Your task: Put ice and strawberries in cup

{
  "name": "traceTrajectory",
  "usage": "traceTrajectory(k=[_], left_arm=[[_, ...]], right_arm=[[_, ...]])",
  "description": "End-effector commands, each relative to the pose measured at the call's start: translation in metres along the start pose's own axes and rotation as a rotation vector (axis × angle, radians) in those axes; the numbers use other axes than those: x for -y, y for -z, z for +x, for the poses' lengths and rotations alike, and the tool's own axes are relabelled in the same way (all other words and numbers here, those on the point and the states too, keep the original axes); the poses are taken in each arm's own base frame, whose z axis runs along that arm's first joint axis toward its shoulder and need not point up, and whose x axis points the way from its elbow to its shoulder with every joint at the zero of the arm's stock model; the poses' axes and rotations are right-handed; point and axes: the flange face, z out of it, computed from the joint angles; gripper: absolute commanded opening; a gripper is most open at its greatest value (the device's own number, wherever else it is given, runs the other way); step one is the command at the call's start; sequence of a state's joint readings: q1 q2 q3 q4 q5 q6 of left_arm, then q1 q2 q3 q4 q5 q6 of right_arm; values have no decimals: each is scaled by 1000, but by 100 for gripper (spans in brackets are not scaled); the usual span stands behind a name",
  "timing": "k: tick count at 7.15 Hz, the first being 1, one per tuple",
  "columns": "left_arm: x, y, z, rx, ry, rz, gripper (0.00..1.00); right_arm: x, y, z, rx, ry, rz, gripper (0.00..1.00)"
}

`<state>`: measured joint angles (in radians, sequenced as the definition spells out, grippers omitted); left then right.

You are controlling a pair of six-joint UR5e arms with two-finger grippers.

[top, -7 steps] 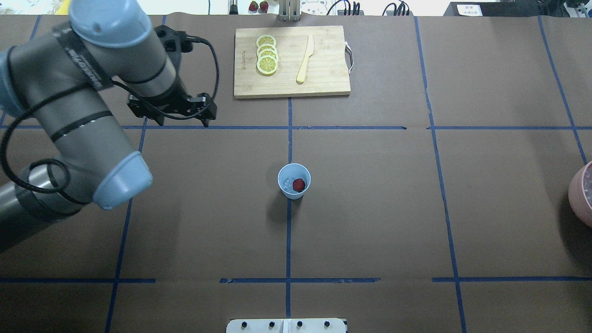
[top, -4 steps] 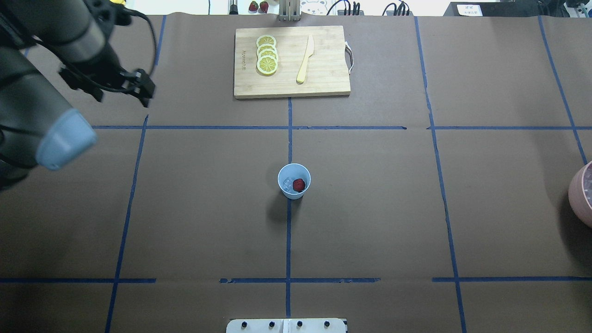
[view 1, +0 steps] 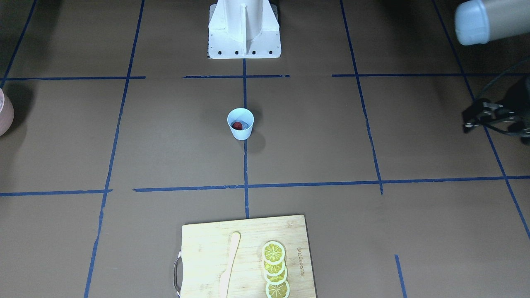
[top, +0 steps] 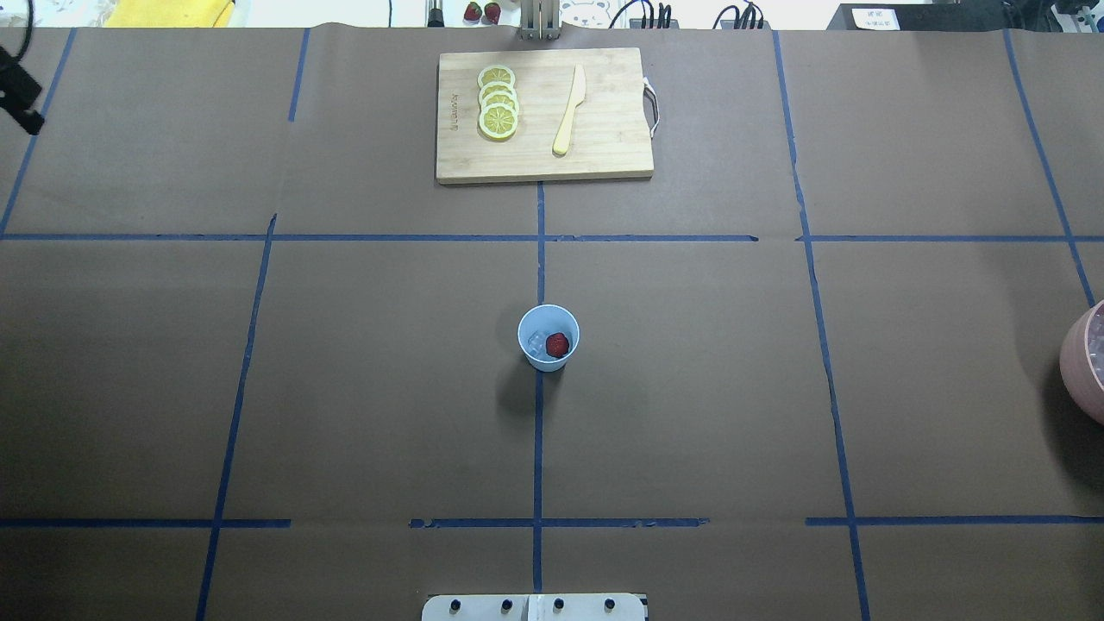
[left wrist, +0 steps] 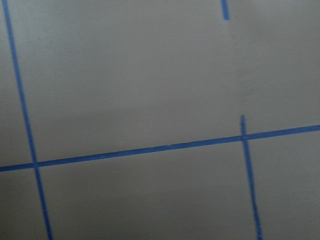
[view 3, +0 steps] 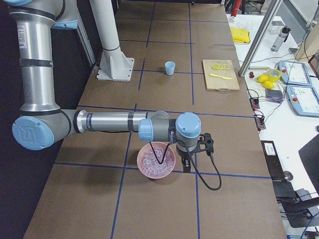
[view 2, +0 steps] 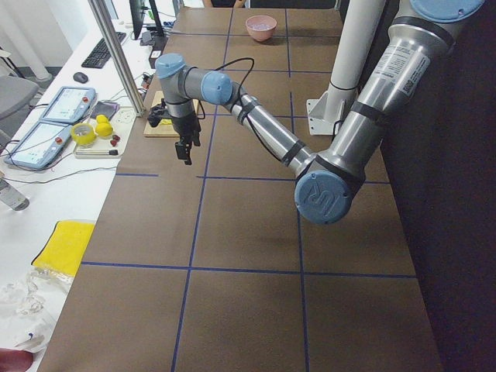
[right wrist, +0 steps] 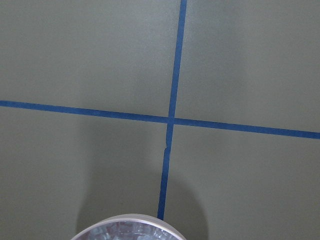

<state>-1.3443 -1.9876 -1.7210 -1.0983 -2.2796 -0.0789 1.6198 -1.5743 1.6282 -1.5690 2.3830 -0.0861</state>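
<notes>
The light-blue cup [top: 548, 358] stands upright at the table's middle, also seen in the front view [view 1: 240, 131]. Inside it lie a dark red strawberry [top: 558, 345] and a clear ice cube [top: 535, 343]. My left gripper [view 1: 495, 131] hangs far off at the table's left edge, well away from the cup; its jaws look open and empty. It also shows in the left side view [view 2: 184, 149]. My right gripper [view 3: 187, 160] shows only in the right side view, beside a pink bowl; I cannot tell if it is open or shut.
The pink bowl [view 3: 156, 160] full of ice cubes sits at the table's right end [top: 1087, 362]. A wooden cutting board [top: 604, 155] at the far side carries lemon slices [top: 498, 102] and a wooden knife [top: 569, 110]. The robot base [view 1: 244, 29] stands at the near edge.
My left arm has swung away to the left, almost out of the overhead view. The cup with the strawberry and ice has not moved.
</notes>
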Motion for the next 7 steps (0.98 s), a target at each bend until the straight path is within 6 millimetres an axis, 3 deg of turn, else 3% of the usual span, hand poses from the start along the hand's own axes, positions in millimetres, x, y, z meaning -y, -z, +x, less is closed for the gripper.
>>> traceTrajectory(k=[1, 2, 3, 4, 5, 7], left_arm=[[-15, -18, -121, -50, 8, -47, 100], [-26, -22, -172, -68, 15, -51, 100], [-50, -50, -211, -145, 20, -9, 100], [-72, -81, -237, -162, 1, 34, 100], [-87, -94, -259, -165, 19, 42, 100], [-90, -94, -263, -164, 32, 44, 100]], right_arm=[[-3, -3, 3, 1, -7, -6, 99], [-2, -1, 1, 2, -3, -2, 99], [-3, -3, 2, 3, -6, -5, 99], [-3, -3, 3, 1, -5, -5, 99], [-3, -3, 3, 1, -6, -6, 99], [-2, -2, 2, 1, -5, -4, 99]])
